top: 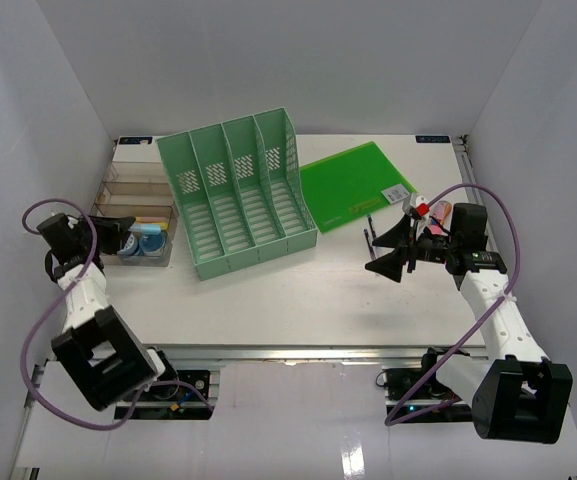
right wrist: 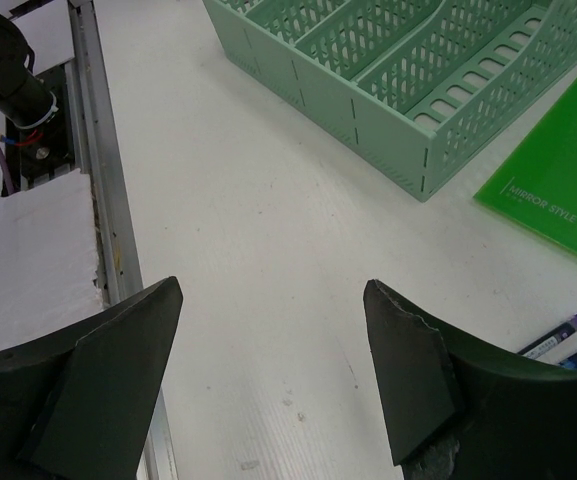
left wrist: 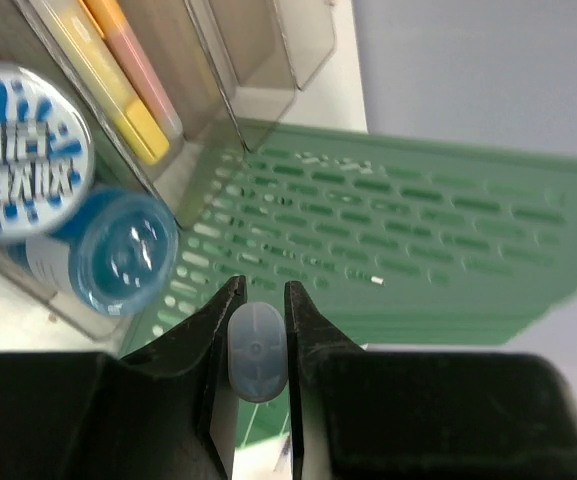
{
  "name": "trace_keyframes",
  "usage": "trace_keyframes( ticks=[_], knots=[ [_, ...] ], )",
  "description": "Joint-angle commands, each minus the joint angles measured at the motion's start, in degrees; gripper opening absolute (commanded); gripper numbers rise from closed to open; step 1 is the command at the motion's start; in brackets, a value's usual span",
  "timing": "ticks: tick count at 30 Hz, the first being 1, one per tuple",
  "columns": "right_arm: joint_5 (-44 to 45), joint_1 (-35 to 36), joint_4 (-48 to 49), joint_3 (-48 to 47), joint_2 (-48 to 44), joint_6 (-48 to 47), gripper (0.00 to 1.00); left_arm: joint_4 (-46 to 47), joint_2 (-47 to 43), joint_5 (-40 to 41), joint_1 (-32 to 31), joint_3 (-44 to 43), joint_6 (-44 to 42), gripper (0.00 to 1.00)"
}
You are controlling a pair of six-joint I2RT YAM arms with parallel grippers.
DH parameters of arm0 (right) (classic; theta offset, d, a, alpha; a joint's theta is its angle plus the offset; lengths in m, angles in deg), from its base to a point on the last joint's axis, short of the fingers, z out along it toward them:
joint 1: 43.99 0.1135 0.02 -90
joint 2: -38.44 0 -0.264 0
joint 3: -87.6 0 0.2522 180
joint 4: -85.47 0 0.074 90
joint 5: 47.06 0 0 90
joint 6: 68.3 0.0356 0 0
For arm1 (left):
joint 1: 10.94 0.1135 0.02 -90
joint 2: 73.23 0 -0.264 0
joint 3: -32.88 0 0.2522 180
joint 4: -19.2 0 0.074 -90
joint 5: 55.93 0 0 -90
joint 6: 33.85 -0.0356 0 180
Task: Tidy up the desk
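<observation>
From above, the desk (top: 288, 300) fills the middle of the view, white, with a metal rail along its near edge. A mint-green file rack (top: 238, 195) stands at about 11 o'clock from its centre, a clear tray (top: 118, 195) at 9 o'clock and a flat green folder (top: 356, 185) at 1 o'clock. The left gripper (top: 118, 235) hangs over the tray's near end, and the right gripper (top: 383, 250) sits at 3 o'clock, just near of the folder. In the left wrist view, the left gripper (left wrist: 260, 300) is closed down to a narrow gap on a small pale rounded piece (left wrist: 257, 350) (what it is, I cannot tell). A blue bottle (left wrist: 118, 250) lies at 10 o'clock from it inside the tray (left wrist: 218, 70), and the rack (left wrist: 398, 250) is at 1 o'clock. In the right wrist view, the right gripper (right wrist: 271, 290) is spread wide with nothing between its fingers, above bare desk (right wrist: 248, 220). The rack (right wrist: 418, 80) is at 1 o'clock, the folder (right wrist: 568, 170) at 2 o'clock, and two pens (right wrist: 558, 335) at 3 o'clock.
</observation>
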Motion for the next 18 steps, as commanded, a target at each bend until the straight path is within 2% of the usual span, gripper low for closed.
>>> trace_keyframes(
  ticks=[1, 11, 18],
  knots=[
    [-2.2, -0.44, 1.86, 0.19, -1.46, -0.6, 0.8, 6.15, 11.8, -1.46, 0.0, -8.89, 0.25, 0.0],
    [-1.52, -0.95, 1.9, 0.48, -1.02, -0.98, 0.8, 3.73, 27.32, 8.7, -5.1, -21.31, -3.03, 0.02],
    [0.08, -1.2, 1.93, 0.54, -0.4, -1.57, 0.8, 1.1, 32.95, 12.32, -7.6, -26.17, -2.57, 0.07]
  ],
)
